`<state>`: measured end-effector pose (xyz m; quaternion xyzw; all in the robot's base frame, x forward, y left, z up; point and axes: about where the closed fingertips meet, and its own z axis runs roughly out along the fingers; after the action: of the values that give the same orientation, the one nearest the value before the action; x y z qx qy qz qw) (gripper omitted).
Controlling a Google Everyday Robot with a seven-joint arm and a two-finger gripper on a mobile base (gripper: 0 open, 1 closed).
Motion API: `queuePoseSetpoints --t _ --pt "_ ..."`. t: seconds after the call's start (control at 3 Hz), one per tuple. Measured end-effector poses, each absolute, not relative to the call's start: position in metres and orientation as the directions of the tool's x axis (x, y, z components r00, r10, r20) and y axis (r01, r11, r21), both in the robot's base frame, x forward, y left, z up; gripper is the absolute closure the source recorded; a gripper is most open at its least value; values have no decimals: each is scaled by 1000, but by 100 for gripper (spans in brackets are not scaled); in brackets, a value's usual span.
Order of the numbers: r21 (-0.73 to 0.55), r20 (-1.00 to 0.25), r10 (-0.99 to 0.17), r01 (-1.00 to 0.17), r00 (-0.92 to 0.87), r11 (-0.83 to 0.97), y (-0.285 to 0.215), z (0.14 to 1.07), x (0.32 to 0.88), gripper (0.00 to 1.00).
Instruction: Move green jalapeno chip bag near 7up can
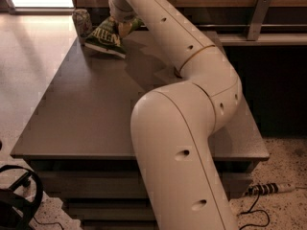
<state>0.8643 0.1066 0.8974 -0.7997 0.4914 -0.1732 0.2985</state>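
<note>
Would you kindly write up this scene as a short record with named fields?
surface: grey table
green jalapeno chip bag: in the gripper over the table's far left corner, lettering facing the camera
7up can: upright at the far left edge, close beside the bag's left end; whether they touch cannot be told
gripper: at the bag's right end, above the table's far side
arm: reaches from near right to far left
floor: power strip at lower right

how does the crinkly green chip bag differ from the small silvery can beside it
The crinkly green chip bag is far larger than the small silvery can. The bag is flat and slanted, its upper end at the gripper over the far left corner; the can stands upright, clear of the gripper. Only the can rests on the grey table.
</note>
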Motion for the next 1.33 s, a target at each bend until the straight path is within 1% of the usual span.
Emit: queuePoseSetpoints --t 0.33,0.67,1.0,1.33 --pt "-643 -17 -888 -685 459 -342 108 893 865 60" --pt "-640 -17 -888 -687 460 -344 110 889 865 38" --pt "-635 -17 -887 -690 462 -347 111 885 865 13" --pt "-631 -17 -886 -692 463 -350 113 881 866 0"
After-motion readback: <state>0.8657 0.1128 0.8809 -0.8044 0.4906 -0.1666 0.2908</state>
